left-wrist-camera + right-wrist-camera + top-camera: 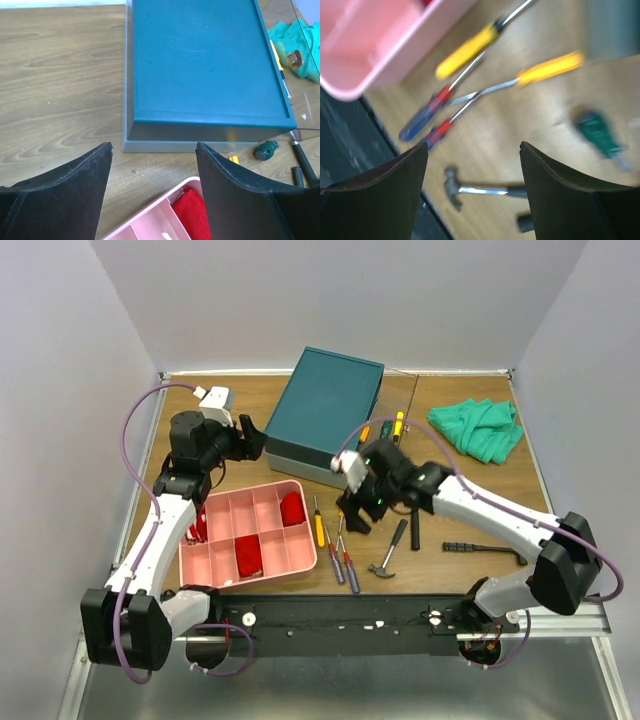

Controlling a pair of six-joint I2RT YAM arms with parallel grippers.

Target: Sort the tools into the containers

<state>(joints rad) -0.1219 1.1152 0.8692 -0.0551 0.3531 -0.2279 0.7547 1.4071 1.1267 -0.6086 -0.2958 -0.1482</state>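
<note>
The dark teal box (pixel 335 405) stands at the back centre; it also fills the left wrist view (pixel 200 60), with something clear along its right side (pixel 302 131). Tools lie on the table in front: a yellow screwdriver (pixel 319 527), two red-and-blue screwdrivers (pixel 340 558), a hammer (pixel 390 550), a black handle (pixel 414 530) and a black T-shaped tool (pixel 485 549). My right gripper (pixel 357 510) is open and empty above the hammer (pixel 470 189), with a green handle (pixel 597 135) to its right. My left gripper (pixel 252 438) is open and empty between the box and the tray.
A pink divided tray (pixel 250 502) holding red pieces (pixel 292 508) sits front left; its corner shows in the left wrist view (pixel 150 217). A green cloth (pixel 478 428) lies back right. Orange and yellow screwdrivers (pixel 380 428) lie beside the box's right side.
</note>
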